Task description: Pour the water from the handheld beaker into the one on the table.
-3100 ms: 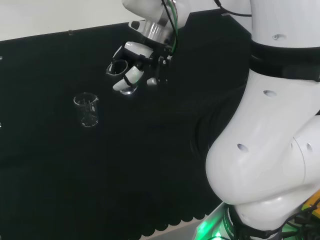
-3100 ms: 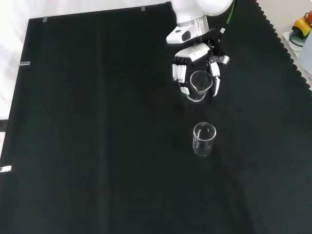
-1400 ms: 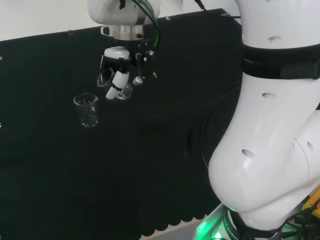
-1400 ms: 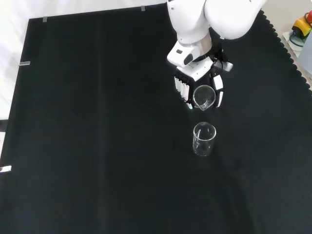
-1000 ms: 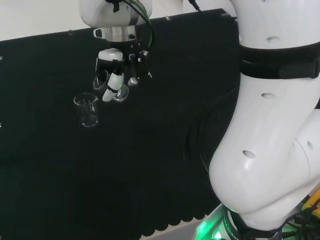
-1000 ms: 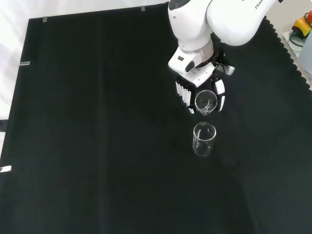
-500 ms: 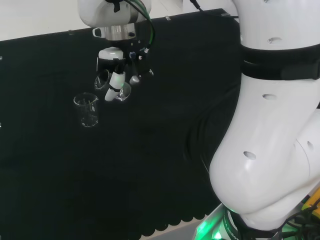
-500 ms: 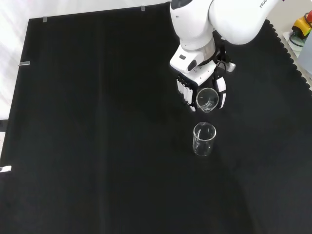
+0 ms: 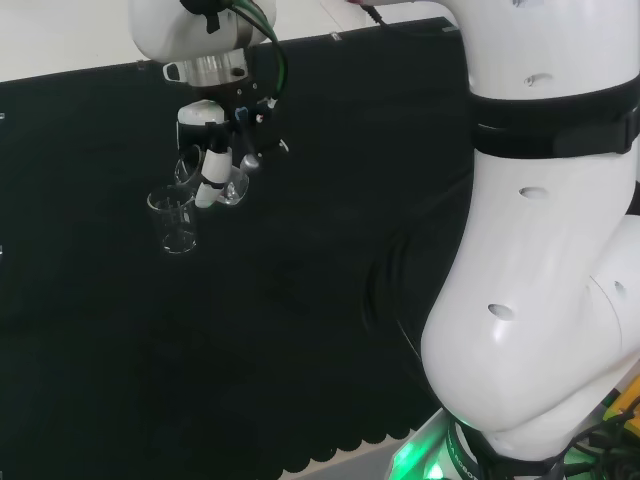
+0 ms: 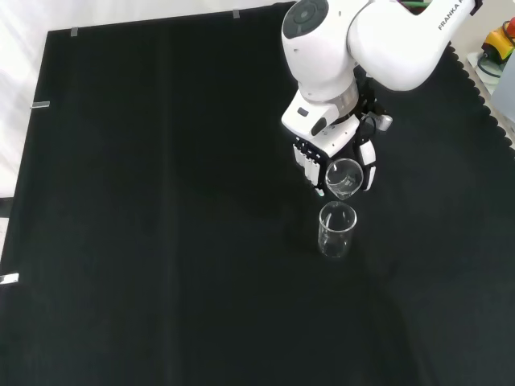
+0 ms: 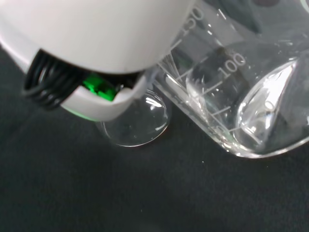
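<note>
Curled round a small clear glass beaker (image 10: pixel 344 178), the black and white hand (image 10: pixel 334 161) hangs above the desk (image 10: pixel 161 241), which is covered with black cloth. In the front view its fingers (image 10: pixel 306 163) lie along the left side of the held beaker (image 9: pixel 192 170) and its thumb (image 10: pixel 368 165) along the right side. That beaker is tilted, with its mouth turned toward the second clear glass beaker (image 10: pixel 336 230), which stands upright on the cloth.

In the front view the held beaker's rim sits just above the standing beaker's rim, close to touching it. In the head view the hand (image 9: pixel 214 160) is just to the right of the standing beaker (image 9: pixel 174 222) and a little above it, with the held beaker's lip leaning over that beaker's mouth.

In the wrist view the held beaker (image 11: pixel 236 92) is close and large, with white graduation marks on its wall and water lying against its lower side. Beside it, farther off, the standing beaker's round rim (image 11: pixel 135 121) shows on the cloth. Whether any water is crossing between them cannot be made out.
</note>
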Robot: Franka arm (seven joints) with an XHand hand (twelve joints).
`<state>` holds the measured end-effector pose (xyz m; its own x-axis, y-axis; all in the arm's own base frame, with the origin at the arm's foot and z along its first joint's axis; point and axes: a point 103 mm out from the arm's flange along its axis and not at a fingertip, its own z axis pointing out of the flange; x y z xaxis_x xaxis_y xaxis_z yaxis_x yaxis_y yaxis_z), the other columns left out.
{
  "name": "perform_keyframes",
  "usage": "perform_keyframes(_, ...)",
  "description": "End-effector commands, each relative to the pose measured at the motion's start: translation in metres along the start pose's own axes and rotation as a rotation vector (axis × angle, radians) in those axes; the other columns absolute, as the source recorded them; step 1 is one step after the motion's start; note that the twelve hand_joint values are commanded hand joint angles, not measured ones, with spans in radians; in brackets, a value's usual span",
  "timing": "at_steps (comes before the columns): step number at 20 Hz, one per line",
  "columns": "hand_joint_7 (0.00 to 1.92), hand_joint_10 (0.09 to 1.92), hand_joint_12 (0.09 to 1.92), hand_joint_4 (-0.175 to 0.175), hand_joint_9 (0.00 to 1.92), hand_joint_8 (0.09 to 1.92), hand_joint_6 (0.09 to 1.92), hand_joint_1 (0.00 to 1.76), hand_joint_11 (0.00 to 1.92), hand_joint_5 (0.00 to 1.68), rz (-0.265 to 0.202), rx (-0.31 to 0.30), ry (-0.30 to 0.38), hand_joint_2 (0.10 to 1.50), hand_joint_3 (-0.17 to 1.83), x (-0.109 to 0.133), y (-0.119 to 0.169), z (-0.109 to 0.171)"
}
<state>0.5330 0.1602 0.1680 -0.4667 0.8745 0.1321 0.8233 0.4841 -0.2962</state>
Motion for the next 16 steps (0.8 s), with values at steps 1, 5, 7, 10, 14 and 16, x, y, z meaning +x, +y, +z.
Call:
perform_keyframes(1, 1.44, 0.09, 0.73, -0.175, 1.58, 0.49, 0.39, 1.44, 1.33, 1.41, 0.006, 0.018, -0.021, 0.56, 0.69, 0.0028, 0.0005, 0.0000)
perform_keyframes(5, 1.44, 0.09, 0.73, -0.175, 1.58, 0.49, 0.39, 1.44, 1.33, 1.41, 0.004, 0.031, -0.037, 0.56, 0.69, 0.0030, 0.0002, -0.0003)
perform_keyframes(7, 1.44, 0.09, 0.73, -0.175, 1.58, 0.49, 0.39, 1.44, 1.33, 1.41, 0.005, 0.036, -0.044, 0.56, 0.69, 0.0031, 0.0002, -0.0009)
perform_keyframes(10, 1.44, 0.09, 0.73, -0.175, 1.58, 0.49, 0.39, 1.44, 1.33, 1.41, 0.010, 0.044, -0.054, 0.56, 0.69, 0.0030, 0.0005, -0.0022)
perform_keyframes(14, 1.44, 0.09, 0.73, -0.175, 1.58, 0.48, 0.39, 1.44, 1.33, 1.41, 0.015, 0.057, -0.071, 0.56, 0.69, 0.0034, 0.0006, -0.0032)
perform_keyframes(16, 1.44, 0.09, 0.73, -0.175, 1.58, 0.48, 0.39, 1.44, 1.33, 1.41, 0.016, 0.066, -0.080, 0.56, 0.69, 0.0049, 0.0017, -0.0031)
